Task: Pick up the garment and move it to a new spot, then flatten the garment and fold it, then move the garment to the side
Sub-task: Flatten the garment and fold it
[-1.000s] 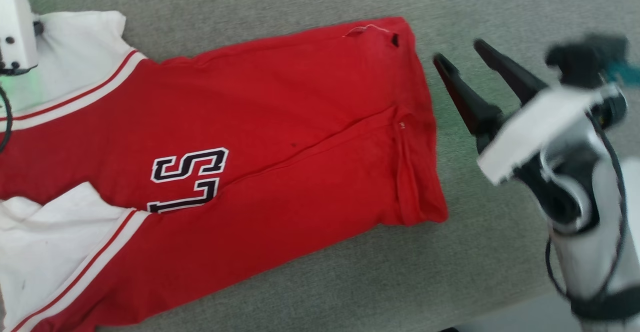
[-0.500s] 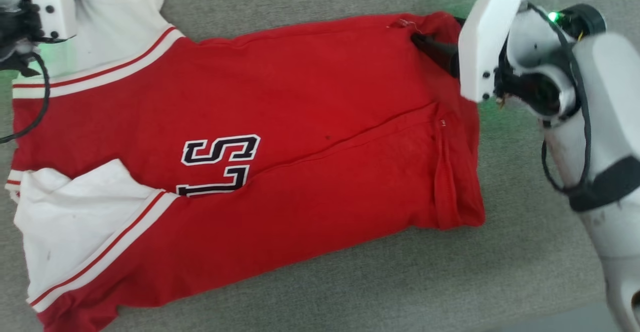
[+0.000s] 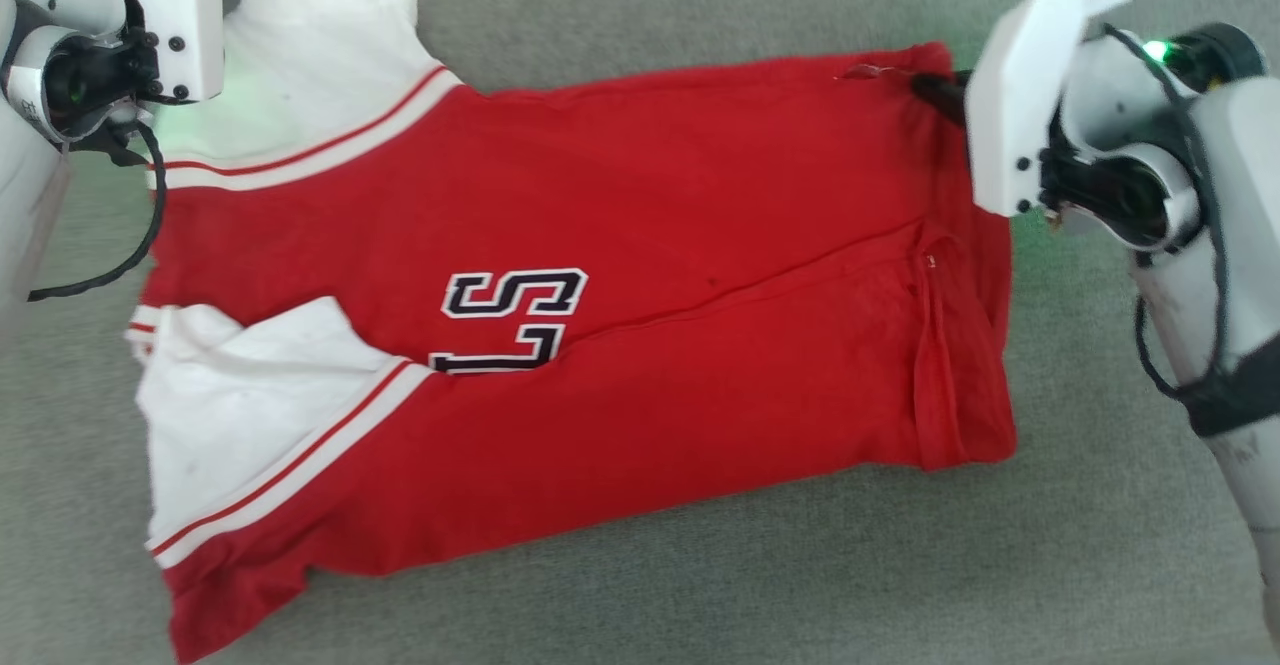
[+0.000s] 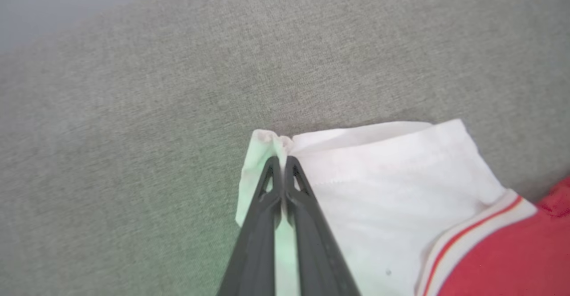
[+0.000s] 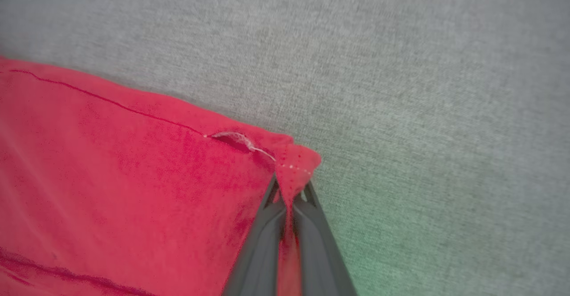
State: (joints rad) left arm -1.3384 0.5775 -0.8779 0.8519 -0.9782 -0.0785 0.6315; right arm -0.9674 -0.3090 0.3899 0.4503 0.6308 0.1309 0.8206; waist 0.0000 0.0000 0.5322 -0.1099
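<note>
On grey cloth surface [image 3: 700, 595], red white-sleeved garment [image 3: 640, 245] lies flat

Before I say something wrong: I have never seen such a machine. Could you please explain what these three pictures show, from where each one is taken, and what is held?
This is a robot with two arms, and each arm ends in two long dark fingers. The wide picture comes from a camera on its head, looking down. The other two come from cameras on its wrists, each looking along that arm's fingers. On a grey cloth surface lies a red shirt with white sleeves, spread out. The left fingers are shut on the corner of a white sleeve. The right fingers are shut on a red corner at the shirt's other end. So the robot holds the shirt at two corners.
</note>
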